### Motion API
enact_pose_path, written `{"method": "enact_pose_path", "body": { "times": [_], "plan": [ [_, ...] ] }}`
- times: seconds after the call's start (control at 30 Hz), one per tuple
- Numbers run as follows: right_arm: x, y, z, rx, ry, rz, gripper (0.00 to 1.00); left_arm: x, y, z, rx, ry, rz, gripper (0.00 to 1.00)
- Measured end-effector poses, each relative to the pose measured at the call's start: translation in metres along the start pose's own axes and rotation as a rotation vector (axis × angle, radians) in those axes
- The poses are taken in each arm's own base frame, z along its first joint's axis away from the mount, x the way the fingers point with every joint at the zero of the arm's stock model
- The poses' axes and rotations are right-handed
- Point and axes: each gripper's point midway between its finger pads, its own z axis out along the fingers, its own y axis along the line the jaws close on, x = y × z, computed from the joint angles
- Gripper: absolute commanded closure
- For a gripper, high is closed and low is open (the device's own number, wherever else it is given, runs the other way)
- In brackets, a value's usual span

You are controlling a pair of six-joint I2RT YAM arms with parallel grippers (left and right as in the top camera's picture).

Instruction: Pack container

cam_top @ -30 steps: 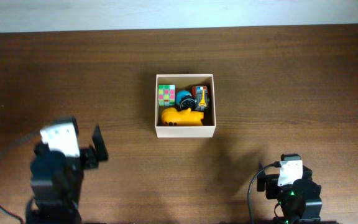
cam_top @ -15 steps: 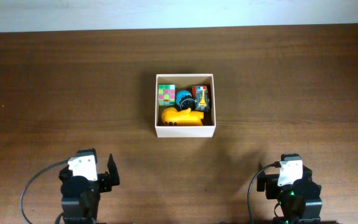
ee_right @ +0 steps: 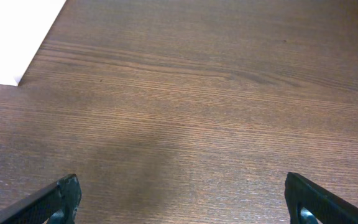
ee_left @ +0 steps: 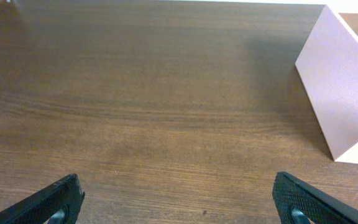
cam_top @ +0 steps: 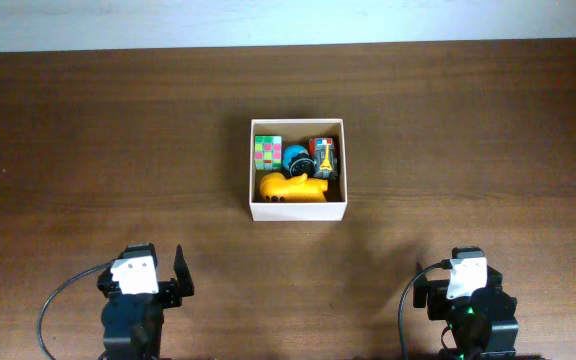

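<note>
The container (cam_top: 298, 210), a square white box with a tan inside, sits at the table's middle. In it lie a multicoloured puzzle cube (cam_top: 267, 152), a blue round toy (cam_top: 296, 158), a small red and blue box with a yellow Eiffel Tower on it and a yellow toy (cam_top: 292, 188). My left gripper (ee_left: 179, 202) is open and empty over bare wood at the front left; the container's white wall (ee_left: 344, 81) shows at its right. My right gripper (ee_right: 185, 202) is open and empty at the front right; the container's corner (ee_right: 14, 37) shows at its upper left.
The dark wooden table (cam_top: 118, 130) runs to a pale wall strip at the back. The left arm's base (cam_top: 138, 300) and the right arm's base (cam_top: 466, 300) stand at the front edge.
The left arm has drawn back and folded down to the front edge. The right arm and the container's contents have not moved.
</note>
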Motion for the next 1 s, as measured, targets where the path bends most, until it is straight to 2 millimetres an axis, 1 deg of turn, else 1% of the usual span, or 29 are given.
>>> {"method": "enact_pose_path", "body": {
  "times": [0.17,1.0],
  "plan": [
    [0.0001,0.0000,0.0001,0.000,0.000,0.000,0.01,-0.0061,0.0000,-0.0026,0.002,-0.033,-0.004,0.01],
    [0.0001,0.0000,0.0001,0.000,0.000,0.000,0.02,-0.0062,0.0001,-0.0026,0.001,-0.033,-0.004,0.01]
  ]
}}
